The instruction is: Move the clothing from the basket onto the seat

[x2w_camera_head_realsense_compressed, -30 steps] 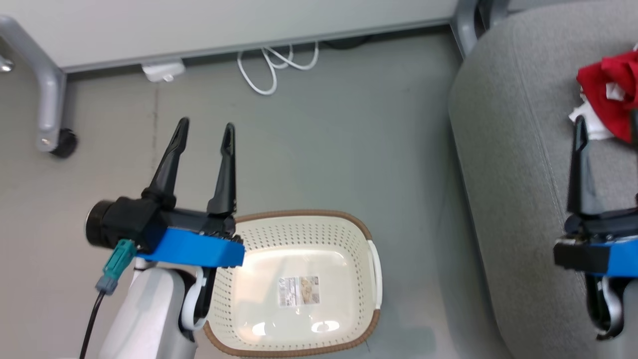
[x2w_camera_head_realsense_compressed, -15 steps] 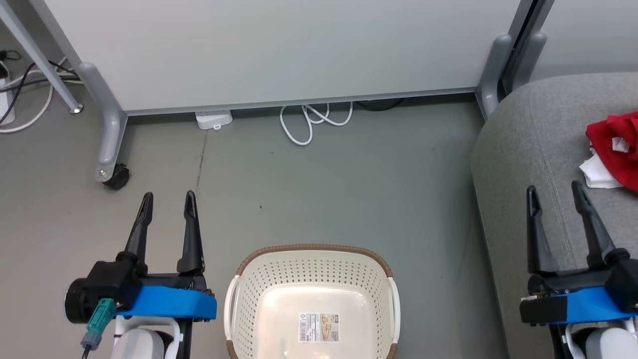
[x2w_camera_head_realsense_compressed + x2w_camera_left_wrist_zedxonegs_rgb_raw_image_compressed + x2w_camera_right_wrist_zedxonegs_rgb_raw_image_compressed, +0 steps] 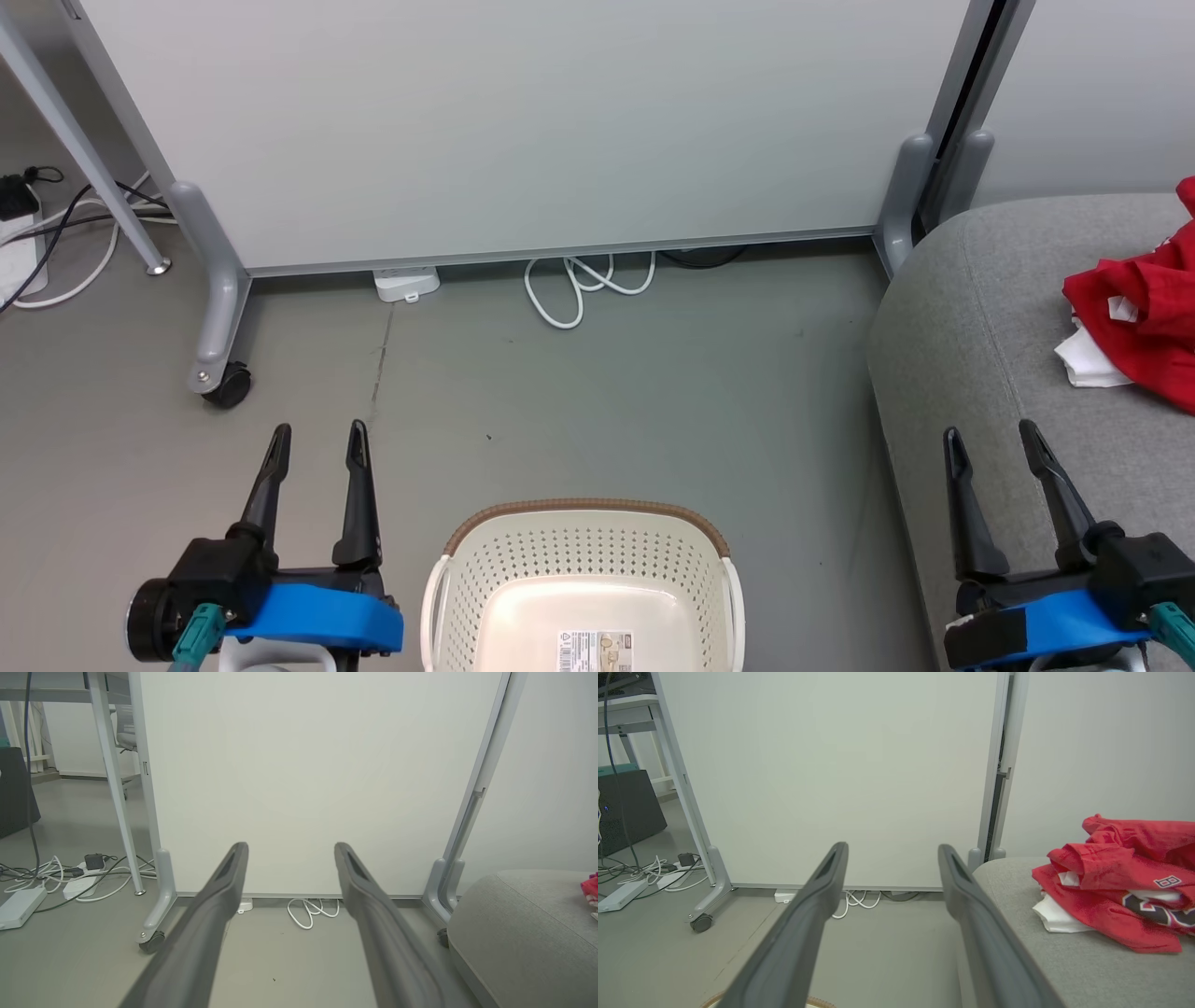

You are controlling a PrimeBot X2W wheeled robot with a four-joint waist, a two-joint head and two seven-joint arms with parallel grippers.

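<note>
The cream perforated basket (image 3: 485,579) with a brown rim sits on the floor at the bottom centre of the head view, holding only a barcode label. The red clothing (image 3: 1134,317) with white trim lies crumpled on the grey seat (image 3: 971,308) at the right; the right wrist view shows the clothing (image 3: 1120,882) piled on the seat (image 3: 1064,961). My left gripper (image 3: 317,434) stands open over the floor left of the basket. My right gripper (image 3: 990,434) stands open over the seat's front part, short of the clothing. Both hold nothing.
A white partition panel (image 3: 523,121) on grey castor legs (image 3: 219,317) stands behind the floor area. A coiled white cable (image 3: 579,285) and a small white adapter (image 3: 406,283) lie at its base. Cables and a power strip (image 3: 21,903) lie at the far left.
The head camera has tilted up, so the basket sits lower in view and more partition shows. Both arms have drawn back low beside the basket, grippers staying open.
</note>
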